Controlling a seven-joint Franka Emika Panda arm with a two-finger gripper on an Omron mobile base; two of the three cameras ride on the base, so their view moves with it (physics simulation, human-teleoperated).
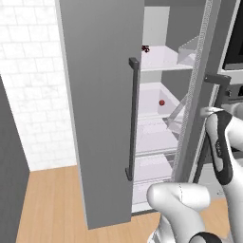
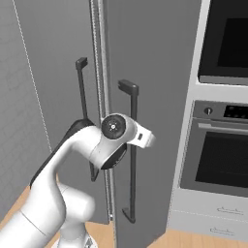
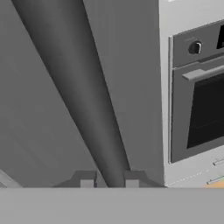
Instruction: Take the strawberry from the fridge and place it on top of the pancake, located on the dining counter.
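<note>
Strawberry (image 1: 162, 102): tiny, round, plain red; sits on mid white shelf inside fridge (image 1: 102, 118), well apart from end effector, deeper in and to its left past the open right door. Judged v. light, soft, easily bruised, skin smooth & prone to roll; best taken across widest part w/ gentle squeeze, fingertips low on either side, approach level w/ shelf. Darker red-black cluster (image 1: 145, 48) on shelf above, not the target.

End effector (image 3: 109, 181): fingers (image 3: 87, 180) closed together around a dark vertical bar handle (image 3: 94, 127), which runs up between the tips in hand view; clamped on it, no fruit held. From right base view, wrist sits at the right door's handle, door already swung partly out. Built-in oven (image 3: 199, 92) just off to the right of end effector. Release of handle needed before reaching in for strawberry.
</note>
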